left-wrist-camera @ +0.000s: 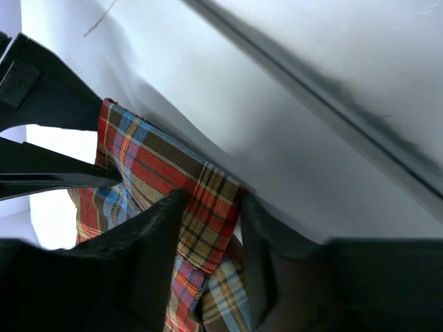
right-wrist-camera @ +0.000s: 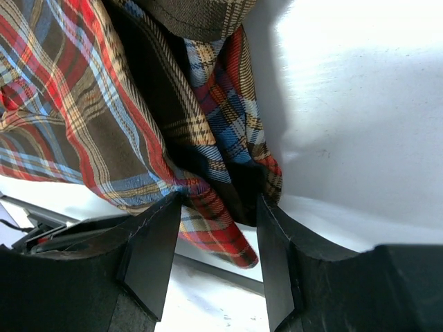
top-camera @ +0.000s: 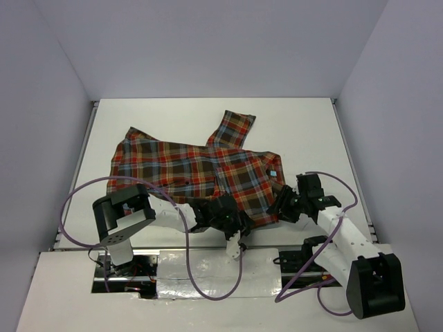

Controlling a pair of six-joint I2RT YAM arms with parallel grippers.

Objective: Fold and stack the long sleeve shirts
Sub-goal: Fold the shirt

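Both my grippers are open around the shirt's near edge

The shirt (top-camera: 201,169) lies rumpled on the table (top-camera: 304,131). My left gripper (left-wrist-camera: 211,200) and right gripper (right-wrist-camera: 220,200) are each about to clamp its edge. The flannel looks soft, light and floppy, so edges and corners are best.

Left tool (left-wrist-camera: 211,249), right tool (right-wrist-camera: 218,221) (both part open)

No writing, brand, number or sign can be read in any view. A small pale blue tag (top-camera: 273,172) sits on the plaid shirt (top-camera: 194,166) near its right edge, but it is too small to show any print.
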